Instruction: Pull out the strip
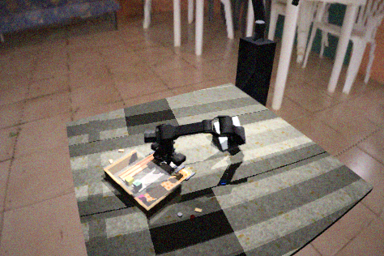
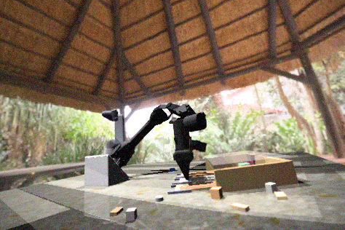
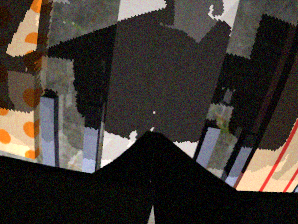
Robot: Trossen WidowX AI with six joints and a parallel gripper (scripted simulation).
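My gripper [image 1: 172, 167] [image 2: 188, 178] [image 3: 152, 139] is shut with nothing visible between its fingers. It points down just outside the tray's open side, its tips low over or at the end of the plain strip [image 3: 160, 90], shadowed grey with white patches. The orange-dotted strip [image 1: 169, 184] [image 3: 30, 131] lies to one side, the red-striped strip [image 3: 272, 167] to the other. In the tray stand a yellow cube [image 1: 129, 180], a teal cube [image 1: 137, 184] and a magenta cube [image 1: 141, 197]. No label is readable, and the cubes are out of the wrist view.
The wooden tray [image 1: 126, 187] [image 2: 255, 178] has raised walls. Short blue rails [image 3: 48, 130] [image 3: 206, 146] flank the strip ends. An orange block [image 2: 216, 192], a white block [image 2: 271, 187] and several small loose pieces lie around the tray. A blue piece [image 1: 223, 183] [image 2: 172, 169] lies beyond the strips.
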